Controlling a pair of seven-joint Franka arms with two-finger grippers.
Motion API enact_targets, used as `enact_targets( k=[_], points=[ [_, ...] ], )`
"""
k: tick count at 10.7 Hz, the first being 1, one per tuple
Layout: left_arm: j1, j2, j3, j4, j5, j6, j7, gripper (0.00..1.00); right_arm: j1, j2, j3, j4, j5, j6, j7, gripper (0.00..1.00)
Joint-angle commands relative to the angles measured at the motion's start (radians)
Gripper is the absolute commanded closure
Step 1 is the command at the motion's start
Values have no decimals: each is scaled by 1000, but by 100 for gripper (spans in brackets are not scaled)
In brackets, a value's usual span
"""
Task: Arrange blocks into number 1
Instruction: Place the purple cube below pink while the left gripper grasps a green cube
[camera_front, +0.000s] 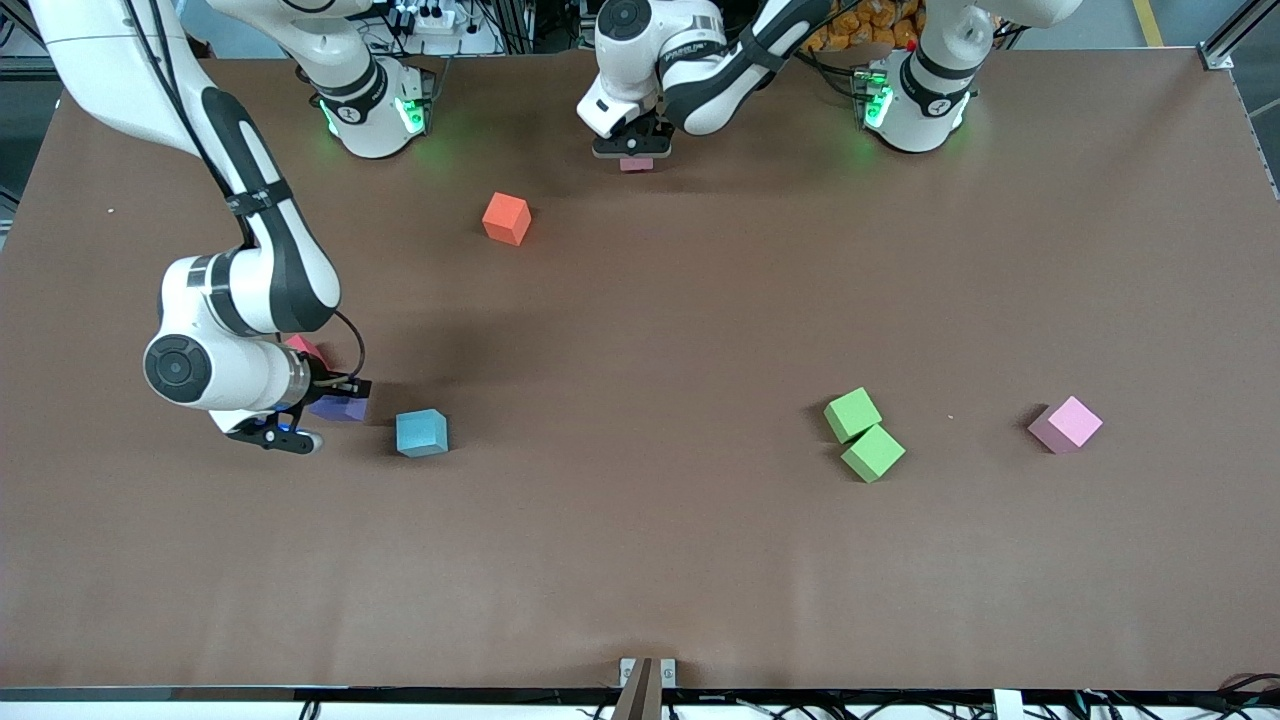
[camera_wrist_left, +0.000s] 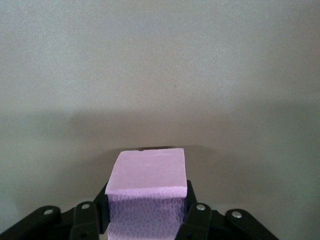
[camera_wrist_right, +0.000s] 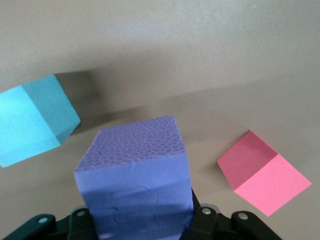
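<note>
My right gripper (camera_front: 335, 402) (camera_wrist_right: 141, 212) is shut on a purple block (camera_front: 342, 407) (camera_wrist_right: 135, 175), low over the table at the right arm's end. Beside it lie a light blue block (camera_front: 421, 432) (camera_wrist_right: 32, 120) and a red cube (camera_front: 305, 348) (camera_wrist_right: 262, 172). My left gripper (camera_front: 634, 150) (camera_wrist_left: 146, 202) is shut on a pale pink block (camera_front: 636, 164) (camera_wrist_left: 147, 182), low over the table between the two bases. Two green blocks (camera_front: 852, 413) (camera_front: 873, 452) touch each other toward the left arm's end. Another pink block (camera_front: 1066, 423) lies beside them, closer to that end.
An orange cube (camera_front: 506, 218) sits on the brown table (camera_front: 640, 560), nearer to the front camera than the right arm's base (camera_front: 372, 110). The left arm's base (camera_front: 915, 100) stands at the table's other end.
</note>
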Motion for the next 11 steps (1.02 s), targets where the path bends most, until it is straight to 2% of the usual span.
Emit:
enact_targets(
  k=[1, 2, 3, 4, 7, 9, 11],
  points=[
    [-8, 5, -6, -17, 84, 27, -67, 100, 39, -64, 4, -10, 34, -89, 7, 100],
    [-9, 16, -6, -14, 94, 28, -70, 100, 53, -90, 3, -13, 66, -126, 6, 100],
    [-11, 19, -6, -9, 96, 28, -70, 60, 61, -109, 4, -18, 72, -152, 4, 100],
    [-11, 19, -6, -6, 96, 28, -71, 1, 76, -123, 4, -24, 74, -172, 4, 100],
    [9, -31, -7, 3, 96, 19, -110, 0, 112, -170, 4, -64, 101, -190, 6, 100],
    [58, -105, -6, 5, 94, 14, -113, 0, 159, -204, 7, -82, 123, -212, 10, 100],
    [154, -191, -6, 5, 83, -36, -61, 0, 234, -222, 6, -93, 170, -207, 23, 100]
  ],
)
